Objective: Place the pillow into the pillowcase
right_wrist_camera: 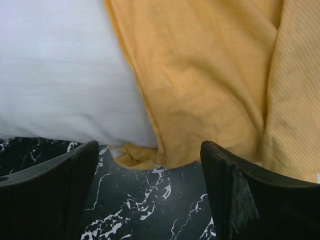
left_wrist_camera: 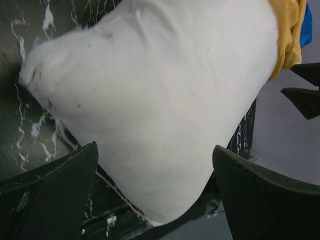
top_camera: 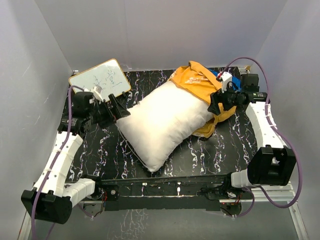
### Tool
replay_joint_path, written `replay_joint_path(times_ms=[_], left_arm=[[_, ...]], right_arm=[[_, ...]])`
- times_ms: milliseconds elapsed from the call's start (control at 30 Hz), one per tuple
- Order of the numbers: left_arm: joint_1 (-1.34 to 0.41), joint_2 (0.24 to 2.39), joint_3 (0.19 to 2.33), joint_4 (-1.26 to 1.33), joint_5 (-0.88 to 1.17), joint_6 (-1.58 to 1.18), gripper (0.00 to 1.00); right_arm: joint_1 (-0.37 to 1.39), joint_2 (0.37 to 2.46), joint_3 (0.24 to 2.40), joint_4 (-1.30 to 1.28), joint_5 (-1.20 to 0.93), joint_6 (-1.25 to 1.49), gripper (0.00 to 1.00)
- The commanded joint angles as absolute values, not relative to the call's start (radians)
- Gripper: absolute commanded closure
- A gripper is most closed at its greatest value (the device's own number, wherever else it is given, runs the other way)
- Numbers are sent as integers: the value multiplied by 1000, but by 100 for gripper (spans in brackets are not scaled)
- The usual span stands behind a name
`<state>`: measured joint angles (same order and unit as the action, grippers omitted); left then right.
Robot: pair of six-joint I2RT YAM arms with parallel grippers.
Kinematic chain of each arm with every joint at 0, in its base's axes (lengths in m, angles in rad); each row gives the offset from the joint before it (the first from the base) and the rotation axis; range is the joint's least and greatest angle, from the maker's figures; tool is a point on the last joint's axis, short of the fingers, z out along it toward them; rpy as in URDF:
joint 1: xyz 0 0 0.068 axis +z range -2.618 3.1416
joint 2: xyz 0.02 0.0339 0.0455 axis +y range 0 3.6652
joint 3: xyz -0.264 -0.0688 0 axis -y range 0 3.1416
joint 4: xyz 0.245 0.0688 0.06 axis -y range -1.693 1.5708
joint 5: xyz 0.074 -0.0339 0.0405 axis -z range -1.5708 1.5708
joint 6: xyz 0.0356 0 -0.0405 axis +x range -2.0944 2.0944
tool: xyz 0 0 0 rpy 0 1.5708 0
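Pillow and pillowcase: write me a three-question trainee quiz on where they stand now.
1. True or false: the pillow is fully inside the pillowcase.
2. Which pillowcase colour mostly shows from above? A orange-yellow, B green, C red.
3. Fill in: the left gripper and right gripper both stand ____.
Key: 1 false, most of it sticks out; 2 A; 3 open.

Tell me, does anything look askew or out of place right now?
The pillowcase is bunched over only the far right end of the pillow; the rest lies bare, diagonal across the table. A whiteboard sits skewed at the far left corner.
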<state>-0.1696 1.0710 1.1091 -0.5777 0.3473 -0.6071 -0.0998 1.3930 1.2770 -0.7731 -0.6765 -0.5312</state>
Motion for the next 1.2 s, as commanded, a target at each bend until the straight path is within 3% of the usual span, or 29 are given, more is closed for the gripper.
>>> replay_joint_path(times_ms=[0,200,400,467,500,567,667,733,767,833,967,1167], left_arm=[[-173,969,960,-632,471,-815,6],[-185,899,729,-399,540,-1035,5],[-276,990,671,-273,497,-1046,3],[-323,1039,664,-231,477,-1054,3],[-345,1061,669,-218,454,-1054,5],[-376,1103,681,-149,438,-1057,21],[-385,1148,714,2,459,-1095,77],[-388,1186,772,63,461,-1091,95],[-388,1211,812,80,471,-1083,100],[-393,1272,899,103,502,-1065,100],[-416,1345,1040,112,506,-1038,100],[-420,1302,942,110,448,-1012,100]], right_arm=[[-102,1381,1242,-635,-475,-504,15],[-71,1443,1252,-579,-457,-481,30],[-14,1505,1259,-544,-440,-468,38],[-6,1521,1265,-541,-430,-468,53],[-6,1528,1274,-547,-435,-468,69],[-6,1534,1322,-591,-486,-486,88],[-6,1517,1468,-678,-701,-513,92],[28,1500,1587,-725,-898,-499,92],[41,1498,1643,-733,-990,-474,92],[94,1504,1740,-715,-1108,-396,92],[168,1530,1764,-642,-1170,-278,92],[115,1613,1506,-748,-733,-457,92]])
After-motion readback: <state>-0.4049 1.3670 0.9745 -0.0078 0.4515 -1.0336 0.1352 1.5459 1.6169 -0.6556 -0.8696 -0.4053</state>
